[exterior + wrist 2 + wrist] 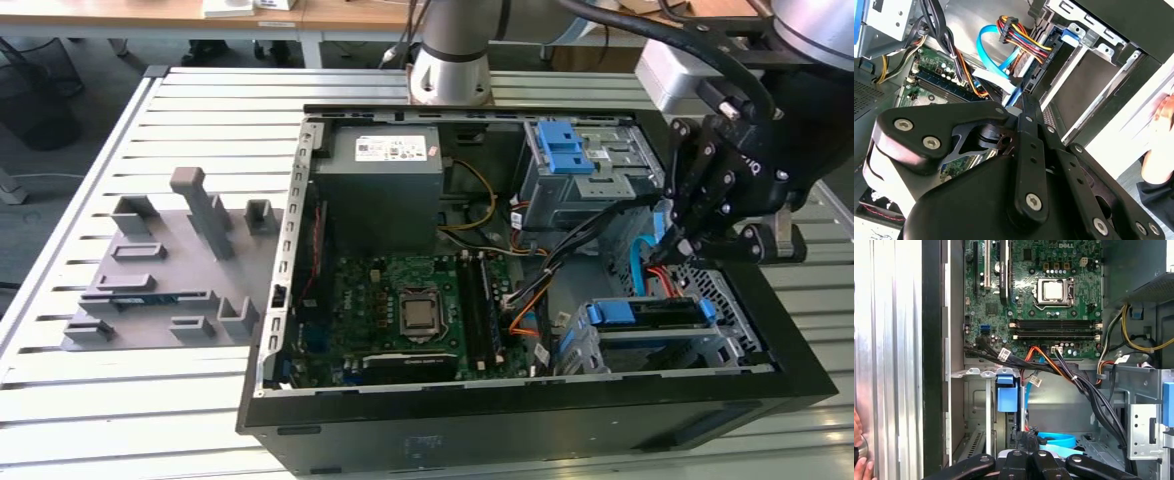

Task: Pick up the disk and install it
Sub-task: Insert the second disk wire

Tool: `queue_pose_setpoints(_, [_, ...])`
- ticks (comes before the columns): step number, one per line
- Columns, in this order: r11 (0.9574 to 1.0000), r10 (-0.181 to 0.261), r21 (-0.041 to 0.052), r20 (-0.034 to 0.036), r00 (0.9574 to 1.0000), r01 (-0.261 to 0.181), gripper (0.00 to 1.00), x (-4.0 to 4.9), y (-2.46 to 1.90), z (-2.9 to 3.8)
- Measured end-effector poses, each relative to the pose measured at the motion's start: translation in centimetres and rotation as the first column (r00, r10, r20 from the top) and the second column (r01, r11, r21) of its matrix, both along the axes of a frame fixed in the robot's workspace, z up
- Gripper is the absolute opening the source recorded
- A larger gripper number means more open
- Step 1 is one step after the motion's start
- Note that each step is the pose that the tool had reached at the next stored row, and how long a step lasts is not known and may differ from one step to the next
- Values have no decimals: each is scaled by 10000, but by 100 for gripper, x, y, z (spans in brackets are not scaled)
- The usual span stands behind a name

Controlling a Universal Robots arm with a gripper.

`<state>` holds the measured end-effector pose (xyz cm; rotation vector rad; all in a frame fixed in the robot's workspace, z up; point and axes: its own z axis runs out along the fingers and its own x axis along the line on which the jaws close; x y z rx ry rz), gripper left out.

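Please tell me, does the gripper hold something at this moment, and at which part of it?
It seems to hold the blue cable; at which part cannot be told. The gripper is at the open top of the computer case by the drive bay; its own body hides its tips.

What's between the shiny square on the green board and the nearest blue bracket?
In the exterior view: long black memory slots, then orange and black cables, before the blue bracket.

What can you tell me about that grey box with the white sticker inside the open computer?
The power supply box is a plain grey metal block with a white sticker on its upward face. It sits flat in the far corner of the computer case, at the exterior view's left, next to the green motherboard. Yellow and black wires leave its side. The gripper is well apart from it.
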<state>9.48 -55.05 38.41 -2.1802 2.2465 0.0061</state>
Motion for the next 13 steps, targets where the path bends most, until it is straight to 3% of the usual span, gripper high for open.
queue_pose_setpoints(6, [10000, 0, 0, 0, 10000, 0, 11, 0, 75, 0])
queue_pose_setpoints(12, [10000, 0, -3, 0, 10000, 0, 11, 0, 95, 0])
queue_pose_setpoints(13, [10000, 0, -4, 0, 10000, 0, 17, 0, 100, 1])
